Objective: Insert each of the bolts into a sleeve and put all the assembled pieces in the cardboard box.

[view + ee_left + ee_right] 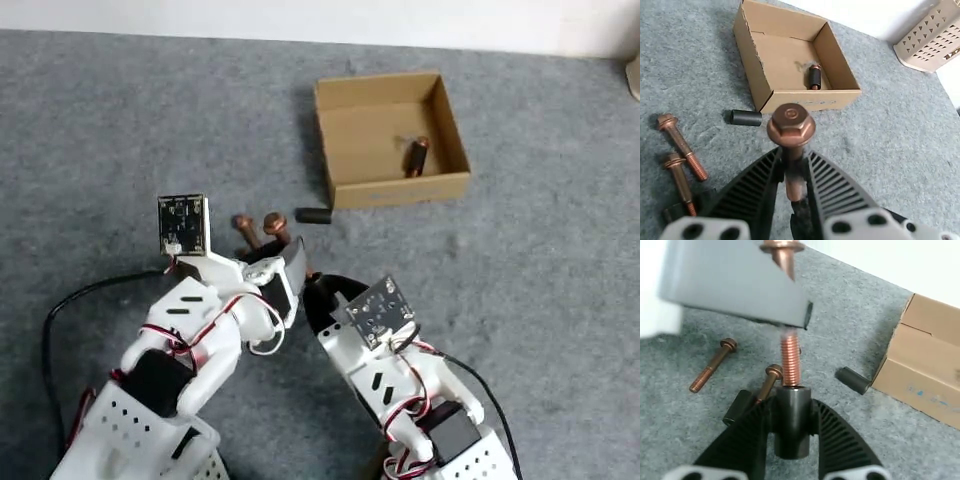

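two arms meet near the middle of the grey carpeted table [540, 300]. left gripper [793, 165] is clenched on the shank of a copper bolt [791, 126], hex head toward the wrist camera and clear of the fingers. right gripper [791, 407] is clamped on a black sleeve [790, 426], open end facing the bolt. the bolt's threaded end sits in line with the sleeve and right at its mouth; how far it has gone in, cannot tell. two loose bolts [684, 149] [682, 186] lie side by side on the carpet beside the left gripper, heads pointing toward the far side. one spare sleeve [746, 118] lies on its side just in front of the cardboard box [400, 190], apart from it. a second spare sleeve [737, 407] lies near the right gripper, by the closer loose bolt. the box is open at the top, and one assembled piece [814, 76] lies inside on its floor, near the front wall. a pale perforated basket [930, 35] stands on the carpet's far right edge.
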Robot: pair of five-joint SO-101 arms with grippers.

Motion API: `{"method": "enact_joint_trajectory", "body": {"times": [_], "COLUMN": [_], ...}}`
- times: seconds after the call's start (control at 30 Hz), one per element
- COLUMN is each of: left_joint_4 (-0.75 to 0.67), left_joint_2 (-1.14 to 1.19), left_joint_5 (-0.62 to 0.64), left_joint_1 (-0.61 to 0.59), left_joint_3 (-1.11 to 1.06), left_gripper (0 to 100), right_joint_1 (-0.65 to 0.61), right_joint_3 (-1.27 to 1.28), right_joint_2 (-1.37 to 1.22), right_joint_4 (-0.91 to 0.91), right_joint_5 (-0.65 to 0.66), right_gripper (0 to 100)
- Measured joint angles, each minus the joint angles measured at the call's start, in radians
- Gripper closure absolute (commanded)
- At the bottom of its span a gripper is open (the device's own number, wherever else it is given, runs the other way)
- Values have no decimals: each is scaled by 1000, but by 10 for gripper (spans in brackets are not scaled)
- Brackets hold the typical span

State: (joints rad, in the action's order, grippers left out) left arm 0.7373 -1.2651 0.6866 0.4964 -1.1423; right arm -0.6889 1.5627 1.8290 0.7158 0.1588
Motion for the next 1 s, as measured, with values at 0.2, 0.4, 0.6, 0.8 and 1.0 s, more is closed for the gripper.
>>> {"method": "enact_joint_trajectory", "body": {"times": [0.2,0.4,0.6,0.8,1.0], "left_joint_4": [0,25,26,32,32], "left_joint_2": [0,0,2,2,2], "left_joint_5": [-17,-18,-18,-17,-12], "left_joint_1": [0,20,14,14,14], "left_joint_3": [14,31,44,44,44], "left_gripper": [994,994,994,994,994], "right_joint_1": [0,0,3,3,40], "right_joint_3": [0,0,-2,-2,-2], "right_joint_2": [0,0,0,0,0], "right_joint_4": [0,-3,-8,-8,-28], "right_joint_5": [0,0,0,0,0], "right_gripper": [995,995,995,995,995]}}
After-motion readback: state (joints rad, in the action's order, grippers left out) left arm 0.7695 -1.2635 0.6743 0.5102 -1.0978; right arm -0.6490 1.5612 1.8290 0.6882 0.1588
